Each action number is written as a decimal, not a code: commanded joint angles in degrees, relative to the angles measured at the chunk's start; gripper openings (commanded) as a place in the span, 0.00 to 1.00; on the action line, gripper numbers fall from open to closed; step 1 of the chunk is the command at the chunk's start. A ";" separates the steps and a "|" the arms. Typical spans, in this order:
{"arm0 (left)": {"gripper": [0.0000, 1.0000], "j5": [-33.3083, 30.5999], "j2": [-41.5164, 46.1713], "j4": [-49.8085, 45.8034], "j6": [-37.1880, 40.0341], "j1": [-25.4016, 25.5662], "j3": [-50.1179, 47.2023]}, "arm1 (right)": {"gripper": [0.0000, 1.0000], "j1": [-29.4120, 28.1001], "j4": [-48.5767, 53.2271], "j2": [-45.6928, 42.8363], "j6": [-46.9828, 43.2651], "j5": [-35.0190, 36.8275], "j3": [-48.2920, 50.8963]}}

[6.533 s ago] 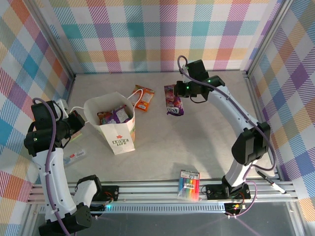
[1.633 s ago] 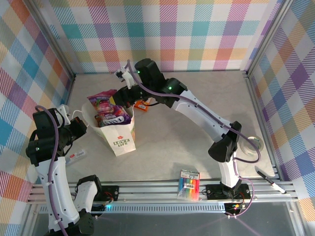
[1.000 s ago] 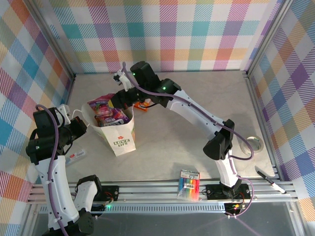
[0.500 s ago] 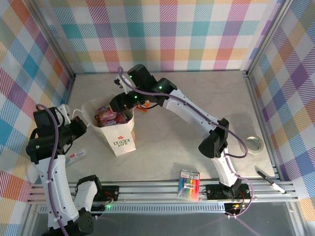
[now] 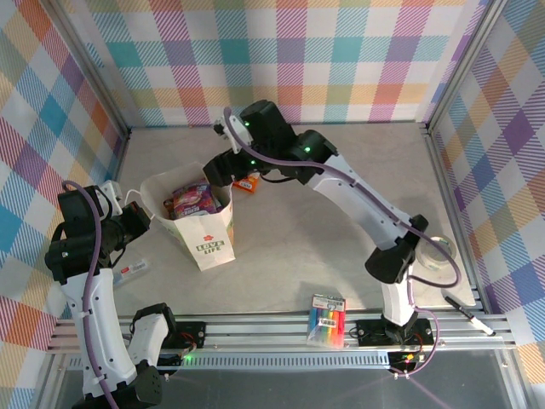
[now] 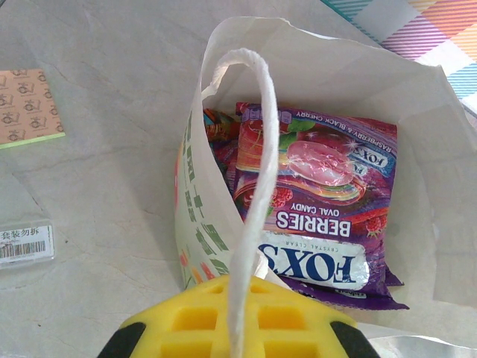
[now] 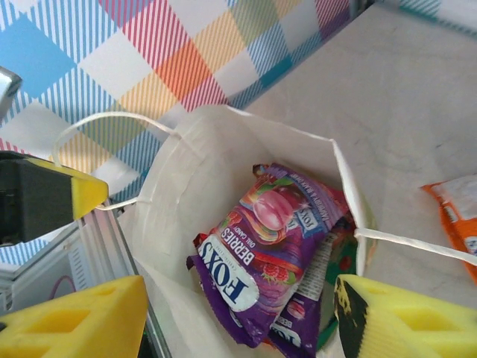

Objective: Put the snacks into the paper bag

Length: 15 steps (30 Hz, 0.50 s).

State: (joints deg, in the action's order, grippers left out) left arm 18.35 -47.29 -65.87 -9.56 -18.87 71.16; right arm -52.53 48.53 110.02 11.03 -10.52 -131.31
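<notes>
White paper bag (image 5: 209, 243) stands upright and open-mouthed on the grey table (image 5: 324, 230), at the left of it near the left arm. Uppermost inside lies a purple foil packet (image 6: 320, 209), propped against the bag's inner wall, with the edges of other packets tucked beneath it, too covered to tell apart. From the right wrist the same purple packet (image 7: 261, 246) lies within the bag (image 7: 186, 171), a strip of green and a darker pink packet showing under its lower edge. An orange packet (image 5: 248, 181) lies flat on the table just beyond the bag's far side, outside it. The purple packet reads "FOX'S", "BERRIES", "OVAL CANDY", "CRYSTAL CLEAR" and "RASPBERRY & BLACK CHERRY"; the bag's front face carries a red leaf logo over "LOVE LIFE". A small barcode label (image 6: 26, 242) lies on the table beside the bag, its print reading "套装勿拆". The left gripper (image 6: 235, 313) is closed tight on the bag's twisted white handle (image 6: 257, 149), which arches up from the rim and runs into its yellow fingers. The right gripper (image 7: 238, 291) hangs above the bag's mouth with its yellow fingers (image 7: 74, 321) spread wide, holding nothing and touching nothing.
</notes>
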 commanded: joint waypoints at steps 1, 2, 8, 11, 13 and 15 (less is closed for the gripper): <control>0.05 -0.29 0.12 -1.01 -0.11 -0.64 1.25 | 0.67 -0.20 -2.35 -4.54 -2.36 5.82 2.95; 0.05 -0.34 0.03 -1.02 -0.11 -0.65 1.34 | 0.67 -0.20 -2.76 -5.61 -2.59 7.54 4.26; 0.06 -0.46 -0.46 -1.39 0.06 -0.64 1.58 | 0.68 1.09 -3.02 -9.87 -0.62 12.43 9.38; 0.06 -0.81 -0.93 -1.61 0.24 -0.66 2.16 | 0.68 2.30 -0.50 -9.43 1.97 13.44 9.33; 0.06 -1.10 -1.27 -1.98 0.64 -0.70 2.80 | 0.68 3.31 0.70 -8.84 3.62 13.62 9.37; 0.06 -1.22 -1.74 -2.32 0.90 -0.64 3.45 | 0.68 4.39 1.16 -7.93 4.91 12.85 9.09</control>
State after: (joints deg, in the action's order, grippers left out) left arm 17.82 -48.82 -66.15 -9.52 -18.87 72.55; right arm -49.58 47.99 101.25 12.88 1.34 -122.28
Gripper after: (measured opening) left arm 0.060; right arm 0.684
